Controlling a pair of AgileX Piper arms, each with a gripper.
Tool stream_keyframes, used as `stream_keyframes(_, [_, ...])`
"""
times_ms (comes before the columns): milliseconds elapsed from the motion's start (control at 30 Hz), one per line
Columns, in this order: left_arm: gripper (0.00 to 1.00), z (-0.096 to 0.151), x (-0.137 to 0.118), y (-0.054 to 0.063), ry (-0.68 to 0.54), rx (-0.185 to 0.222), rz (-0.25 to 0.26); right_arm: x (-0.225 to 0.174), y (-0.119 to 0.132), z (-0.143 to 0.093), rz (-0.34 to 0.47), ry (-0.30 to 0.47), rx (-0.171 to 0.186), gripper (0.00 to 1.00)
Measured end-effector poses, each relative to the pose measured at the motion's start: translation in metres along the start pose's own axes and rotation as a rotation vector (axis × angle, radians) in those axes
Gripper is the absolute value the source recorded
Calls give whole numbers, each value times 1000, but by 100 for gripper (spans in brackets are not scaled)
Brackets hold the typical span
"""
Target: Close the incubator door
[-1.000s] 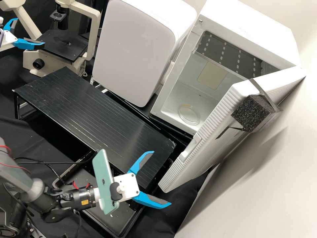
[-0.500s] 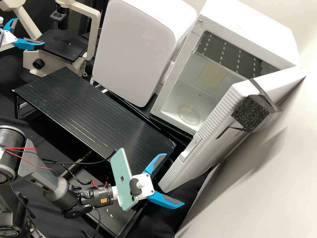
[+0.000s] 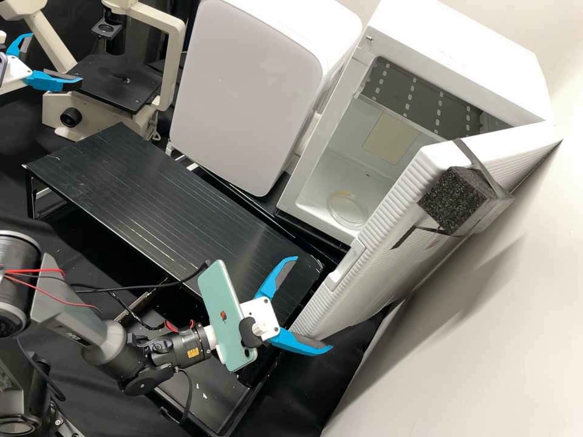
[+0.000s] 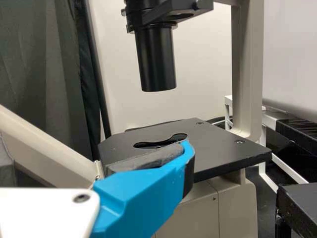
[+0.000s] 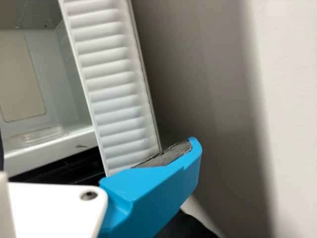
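- Two stood spread wide: the left gripper (image 3: 56, 59) beside one microscope (image 3: 91, 110), the right gripper (image 3: 308, 304) by the lower end of one door (image 3: 392, 285); whether they touched, I couldn't tell.
- One incubator (image 3: 461, 60) held one clear dish (image 3: 331, 209); one foam block (image 3: 452, 203) sat on the door.
- A black table (image 3: 176, 209) stood in front, a pale wall (image 3: 486, 364) alongside.
- The door hung open, long axis upright, ribbed edge pointing outward.
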Motion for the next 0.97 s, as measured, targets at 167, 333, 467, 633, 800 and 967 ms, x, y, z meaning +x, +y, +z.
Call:
stream_keyframes(167, [100,0,0,0,0,0,0,-7,-10,-16,-65,28,60,100])
stream_keyframes(333, [100,0,0,0,0,0,0,-13,-29,-40,-186,134,52,100])
stream_keyframes(467, [100,0,0,0,0,0,0,-21,-34,-62,-226,280,33,100])
stream_keyframes(633, [100,0,0,0,0,0,0,-28,-38,-65,-221,307,42,100])
stream_keyframes(800, [100,0,0,0,0,0,0,-44,-52,-61,-183,265,41,100])
stream_keyframes(967, [100,0,0,0,0,0,0,-59,-66,-59,-244,260,61,100])
